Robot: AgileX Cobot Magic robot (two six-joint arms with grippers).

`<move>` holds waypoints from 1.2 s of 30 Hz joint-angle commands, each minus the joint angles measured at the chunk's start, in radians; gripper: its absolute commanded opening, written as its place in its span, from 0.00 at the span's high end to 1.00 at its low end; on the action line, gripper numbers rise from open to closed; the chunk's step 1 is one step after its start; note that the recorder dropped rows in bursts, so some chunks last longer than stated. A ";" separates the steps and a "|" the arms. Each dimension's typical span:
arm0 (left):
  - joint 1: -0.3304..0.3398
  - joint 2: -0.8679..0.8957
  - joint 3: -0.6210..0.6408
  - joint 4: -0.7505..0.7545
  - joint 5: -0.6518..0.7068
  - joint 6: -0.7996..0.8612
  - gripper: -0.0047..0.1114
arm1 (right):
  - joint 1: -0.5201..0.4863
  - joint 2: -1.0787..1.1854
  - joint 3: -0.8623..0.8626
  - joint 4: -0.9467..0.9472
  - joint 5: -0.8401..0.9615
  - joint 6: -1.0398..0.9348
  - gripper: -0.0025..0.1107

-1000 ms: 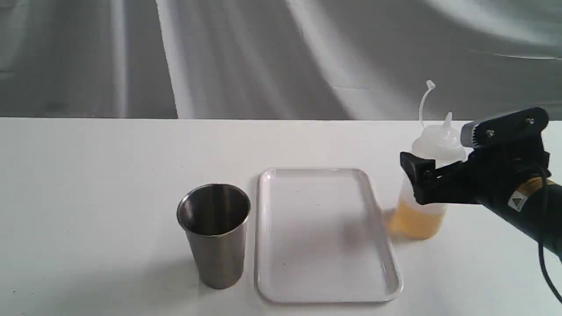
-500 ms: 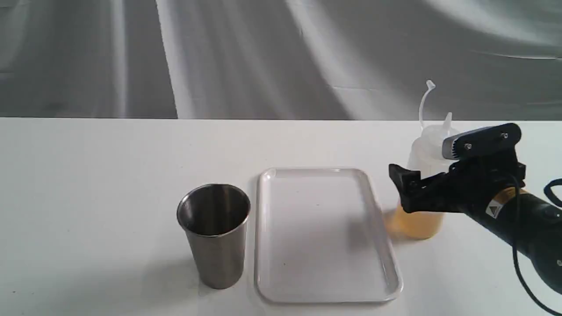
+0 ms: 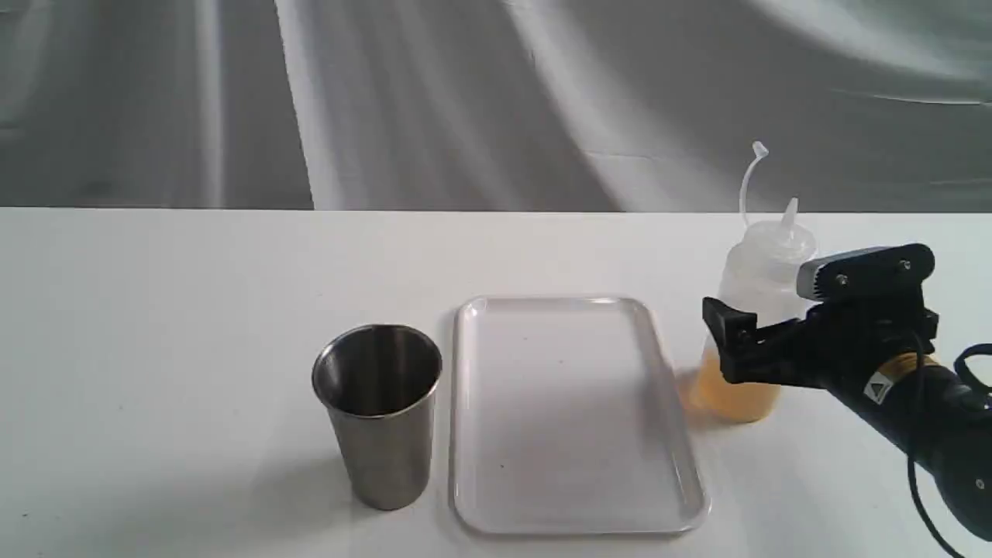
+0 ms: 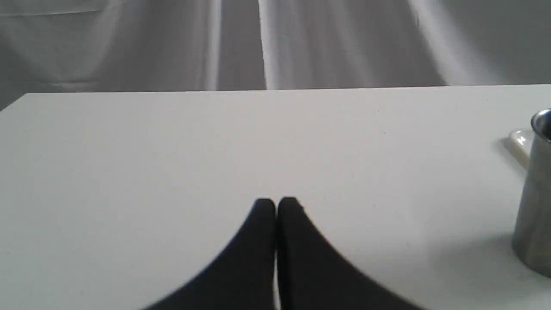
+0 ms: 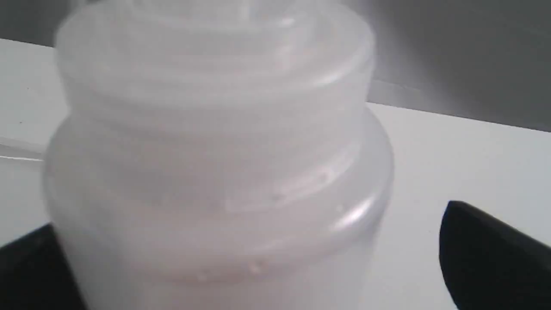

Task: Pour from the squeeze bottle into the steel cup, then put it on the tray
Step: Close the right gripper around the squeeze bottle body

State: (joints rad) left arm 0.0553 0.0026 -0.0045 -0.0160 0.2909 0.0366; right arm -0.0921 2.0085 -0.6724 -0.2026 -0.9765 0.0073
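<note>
Our right end effector (image 5: 249,219) is spread around the squeeze bottle (image 3: 758,291), with one finger at its side and the other standing clear. Its arm (image 3: 914,403) slopes in from the lower right of the exterior frame, fingers level at the bottle's middle. The bottle stands upright on the table (image 3: 155,349), right of frame, just beside the tray (image 3: 573,528). The steel cup (image 3: 380,418) stands just left of the tray. Our left end effector (image 4: 275,206) is pressed together above the table.
</note>
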 commanded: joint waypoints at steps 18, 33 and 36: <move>-0.008 -0.003 0.004 -0.001 -0.007 -0.004 0.96 | -0.001 0.144 -0.060 -0.064 -0.131 0.016 0.05; -0.008 -0.003 0.004 -0.001 -0.007 -0.001 0.96 | 0.001 0.148 -0.075 -0.068 -0.134 0.016 0.32; -0.008 -0.003 0.004 -0.001 -0.007 -0.001 0.96 | 0.001 0.148 -0.075 -0.068 -0.134 0.016 0.47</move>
State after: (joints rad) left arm 0.0553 0.0026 -0.0045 -0.0160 0.2909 0.0366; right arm -0.0921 2.1568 -0.7439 -0.2642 -1.0995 0.0244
